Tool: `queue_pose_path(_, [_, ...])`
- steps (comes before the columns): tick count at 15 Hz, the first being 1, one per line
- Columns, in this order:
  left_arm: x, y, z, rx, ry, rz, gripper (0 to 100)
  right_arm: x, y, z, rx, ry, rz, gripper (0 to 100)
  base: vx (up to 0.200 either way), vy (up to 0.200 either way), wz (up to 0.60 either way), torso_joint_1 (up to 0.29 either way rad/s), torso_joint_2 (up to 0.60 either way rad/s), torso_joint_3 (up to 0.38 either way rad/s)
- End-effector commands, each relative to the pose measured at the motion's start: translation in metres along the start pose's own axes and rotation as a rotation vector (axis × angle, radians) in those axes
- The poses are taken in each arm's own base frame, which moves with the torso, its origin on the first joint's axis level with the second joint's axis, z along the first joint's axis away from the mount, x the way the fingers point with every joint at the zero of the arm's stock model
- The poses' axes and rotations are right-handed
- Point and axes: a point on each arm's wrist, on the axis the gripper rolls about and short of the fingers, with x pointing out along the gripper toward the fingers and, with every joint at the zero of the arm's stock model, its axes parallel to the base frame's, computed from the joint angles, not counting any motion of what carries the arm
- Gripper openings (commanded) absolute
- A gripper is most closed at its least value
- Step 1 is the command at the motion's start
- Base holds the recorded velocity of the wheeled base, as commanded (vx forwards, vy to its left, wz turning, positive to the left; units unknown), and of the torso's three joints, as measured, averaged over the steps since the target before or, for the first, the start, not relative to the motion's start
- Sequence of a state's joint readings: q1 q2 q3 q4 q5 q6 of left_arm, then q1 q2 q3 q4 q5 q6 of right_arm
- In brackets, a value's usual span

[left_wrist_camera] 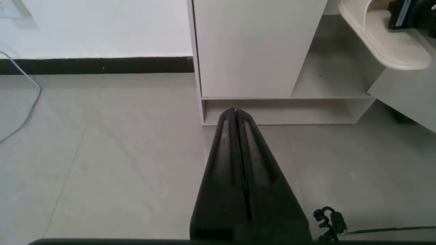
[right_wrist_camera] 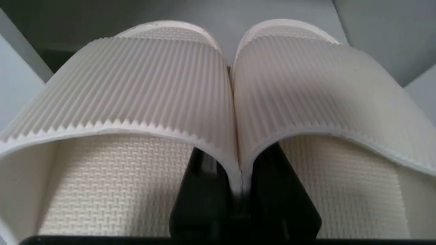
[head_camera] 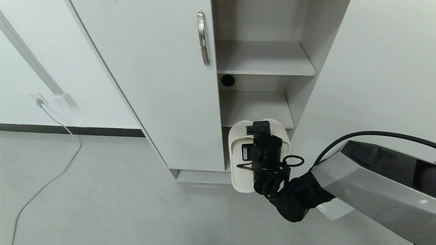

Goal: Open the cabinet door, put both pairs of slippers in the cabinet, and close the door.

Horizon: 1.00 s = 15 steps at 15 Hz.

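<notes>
A pair of cream slippers (head_camera: 238, 153) hangs in the air just in front of the open cabinet compartment (head_camera: 255, 109), toes toward the lower shelf. My right gripper (head_camera: 259, 131) is shut on the pair of slippers, pinching the two inner edges together (right_wrist_camera: 235, 170) under the ribbed straps. The white cabinet door (head_camera: 160, 81) with a metal handle (head_camera: 202, 37) stands to the left of the opening. In the left wrist view, my left gripper (left_wrist_camera: 236, 119) is shut with nothing in it, high above the grey floor in front of the cabinet base (left_wrist_camera: 286, 109).
Two bare shelves (head_camera: 262, 61) sit inside the cabinet, with a round hole (head_camera: 227, 80) in the back panel. A grey cable (head_camera: 51, 160) runs from a wall socket (head_camera: 40, 101) across the floor at the left. A white panel (head_camera: 381, 68) flanks the opening on the right.
</notes>
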State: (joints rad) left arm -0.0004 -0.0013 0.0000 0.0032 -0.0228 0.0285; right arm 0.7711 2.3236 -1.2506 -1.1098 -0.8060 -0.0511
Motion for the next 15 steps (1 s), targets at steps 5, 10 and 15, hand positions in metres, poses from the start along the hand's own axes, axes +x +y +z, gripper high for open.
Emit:
queue_pose_path(5, [0.000, 0.000, 0.000, 0.001, 0.001, 0.000, 0, 0.003, -0.004, 0.001, 0.002, -0.002, -0.008, 0, 0.200, 0.000, 0.00, 0.000, 0.00, 0.004])
queue_pose_path(10, [0.000, 0.000, 0.000, 0.001, 0.001, 0.000, 0, 0.012, -0.011, -0.004, -0.002, 0.004, -0.028, 0, 0.200, 0.000, 0.00, 0.002, 0.00, 0.002])
queue_pose_path(15, [0.000, 0.000, 0.000, -0.001, 0.001, 0.000, 0, 0.020, -0.010, -0.010, 0.025, -0.016, -0.019, 0, 0.160, 0.000, 0.00, 0.001, 0.00, 0.000])
